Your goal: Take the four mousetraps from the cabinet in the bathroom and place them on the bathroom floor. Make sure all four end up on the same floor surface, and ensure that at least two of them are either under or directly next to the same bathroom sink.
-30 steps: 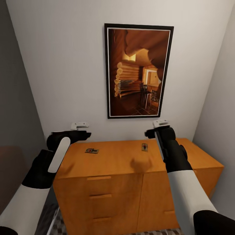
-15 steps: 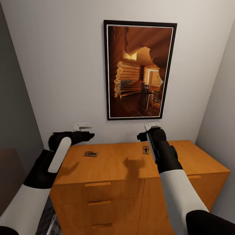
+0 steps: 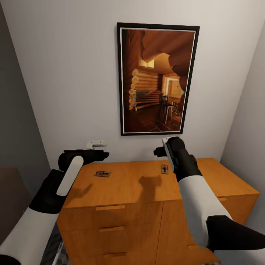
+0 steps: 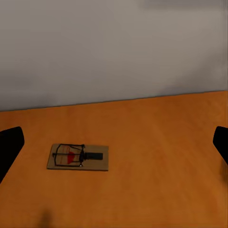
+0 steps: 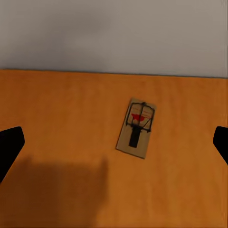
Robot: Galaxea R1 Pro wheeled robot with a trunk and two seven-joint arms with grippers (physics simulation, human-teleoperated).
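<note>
A: On cabinet point(image 3: 147, 184) top: two mousetraps, left one point(image 3: 102, 173), right one point(image 3: 164, 169). Step: pre-grasp, both grippers hovering, spread wide, empty.

B: Next: lower left gripper point(image 3: 96, 144) and right gripper point(image 3: 166, 140), straddle boards, close.

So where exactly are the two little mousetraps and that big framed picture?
Left mousetrap point(image 3: 102, 173), head view, middle of its board on the cabinet top.
Right mousetrap point(image 3: 164, 169), head view, middle of its board.
Framed picture point(image 3: 157, 79), head view, centre of the log-cabin image.
</note>
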